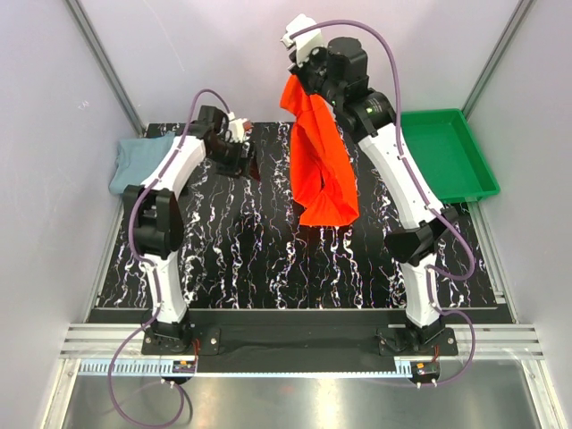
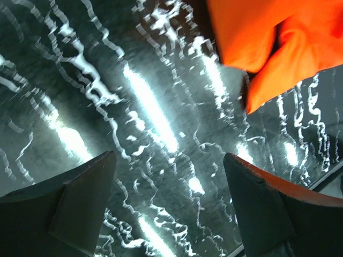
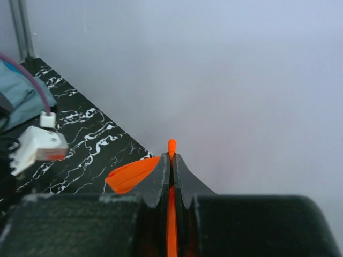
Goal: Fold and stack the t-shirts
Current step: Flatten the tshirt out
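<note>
No text, label, brand, number or sign can be read in any view, and the fine marks on the pale strip along the near rail of the table are too small to make out.

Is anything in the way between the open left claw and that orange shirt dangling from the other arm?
Nothing visible. The left gripper stands open over bare marbled table, and the orange shirt, pinched in the shut right gripper, hangs just beyond it. The grey-blue shirt lies off at the back left corner, out of the way.
</note>
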You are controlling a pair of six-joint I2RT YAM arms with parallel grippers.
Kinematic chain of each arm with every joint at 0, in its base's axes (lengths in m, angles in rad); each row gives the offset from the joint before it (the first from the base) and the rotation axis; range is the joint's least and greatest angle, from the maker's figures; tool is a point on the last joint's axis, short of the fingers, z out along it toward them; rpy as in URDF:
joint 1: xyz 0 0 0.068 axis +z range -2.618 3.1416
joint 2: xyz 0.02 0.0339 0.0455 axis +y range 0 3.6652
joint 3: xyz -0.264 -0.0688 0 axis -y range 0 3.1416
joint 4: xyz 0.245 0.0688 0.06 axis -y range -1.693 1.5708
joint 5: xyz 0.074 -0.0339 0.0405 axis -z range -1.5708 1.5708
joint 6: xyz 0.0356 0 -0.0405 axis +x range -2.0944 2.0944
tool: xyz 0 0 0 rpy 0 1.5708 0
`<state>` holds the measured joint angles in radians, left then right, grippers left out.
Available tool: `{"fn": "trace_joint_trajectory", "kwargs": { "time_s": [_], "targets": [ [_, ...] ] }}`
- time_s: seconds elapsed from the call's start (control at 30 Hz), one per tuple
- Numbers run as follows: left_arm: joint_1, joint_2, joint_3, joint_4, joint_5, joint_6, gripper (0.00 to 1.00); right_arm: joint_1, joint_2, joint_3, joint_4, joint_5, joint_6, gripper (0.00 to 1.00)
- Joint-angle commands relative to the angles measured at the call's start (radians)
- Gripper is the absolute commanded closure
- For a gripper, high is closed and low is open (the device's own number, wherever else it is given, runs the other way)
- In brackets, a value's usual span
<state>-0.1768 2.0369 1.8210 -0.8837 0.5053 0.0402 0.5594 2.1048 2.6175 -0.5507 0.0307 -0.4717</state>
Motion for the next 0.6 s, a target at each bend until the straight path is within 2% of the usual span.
{"fn": "trace_joint_trajectory", "kwargs": {
  "time_s": [0.0, 0.17, 0.33, 0.57],
  "targets": [
    [-0.085, 0.005, 0.037, 0.040, 0.033, -0.037, 0.14, 0.005, -0.020, 0.001, 0.101, -0.008, -0.015, 1.00],
    [-0.125, 0.129, 0.135, 0.066, 0.140, -0.092, 0.19, 0.004, -0.049, -0.051, 0.124, 0.046, -0.057, 1.00],
    [-0.127, 0.218, 0.233, 0.080, 0.110, -0.083, 0.18, -0.004, -0.094, -0.097, 0.144, 0.072, -0.062, 1.00],
    [-0.170, 0.397, 0.461, 0.092, 0.038, -0.048, 0.14, -0.013, -0.120, -0.114, 0.140, 0.097, -0.073, 1.00]
  ]
}}
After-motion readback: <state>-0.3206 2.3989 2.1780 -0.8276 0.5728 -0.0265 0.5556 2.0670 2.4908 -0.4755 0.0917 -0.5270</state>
